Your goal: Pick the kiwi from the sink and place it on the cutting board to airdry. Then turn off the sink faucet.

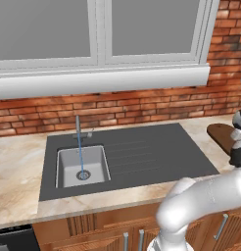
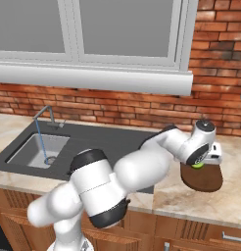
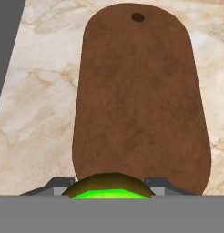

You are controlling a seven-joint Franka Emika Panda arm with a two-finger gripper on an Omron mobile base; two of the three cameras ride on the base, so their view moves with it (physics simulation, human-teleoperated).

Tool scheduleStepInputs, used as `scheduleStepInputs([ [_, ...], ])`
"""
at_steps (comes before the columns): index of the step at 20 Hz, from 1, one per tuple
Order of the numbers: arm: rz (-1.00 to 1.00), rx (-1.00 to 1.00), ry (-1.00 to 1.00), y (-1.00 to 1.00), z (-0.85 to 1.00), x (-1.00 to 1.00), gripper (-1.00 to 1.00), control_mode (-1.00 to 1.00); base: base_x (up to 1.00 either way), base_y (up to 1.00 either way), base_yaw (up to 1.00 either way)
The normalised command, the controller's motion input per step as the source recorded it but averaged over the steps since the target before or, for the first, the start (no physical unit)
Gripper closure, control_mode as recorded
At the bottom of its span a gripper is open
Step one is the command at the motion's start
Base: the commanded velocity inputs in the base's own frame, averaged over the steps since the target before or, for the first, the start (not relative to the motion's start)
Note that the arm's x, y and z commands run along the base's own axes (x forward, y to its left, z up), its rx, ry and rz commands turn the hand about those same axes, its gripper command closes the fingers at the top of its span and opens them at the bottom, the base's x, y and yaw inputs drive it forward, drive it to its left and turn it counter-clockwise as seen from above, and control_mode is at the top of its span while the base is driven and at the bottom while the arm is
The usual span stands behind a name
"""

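While poised over the cutting board (image 3: 139, 100), clamping the kiwi (image 3: 109, 187) in the end effector (image 2: 198, 164); faucet (image 1: 78, 128) running into the sink (image 1: 81, 166).

Kitchen, sink (image 1: 68, 169), faucet (image 1: 78, 128), marble counter (image 1: 17, 171)

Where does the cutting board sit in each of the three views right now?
Left base view: cutting board at the right edge, partly behind the arm.
Right base view: lower right, under the hand holding the kiwi.
Hand view: fills the centre, running top to bottom.
Shared landmark: the marble counter around the board.
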Motion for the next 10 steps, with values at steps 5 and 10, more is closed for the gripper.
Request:
scheduleStepInputs([
  [5,0.0,0.0,0.07,-0.05,-0.16,0.2,1.0,-1.0,0.0,0.0,0.0],
  [10,0.0,0.0,0.06,-0.09,-0.2,0.12,1.0,-1.0,0.0,0.0,0.0],
])
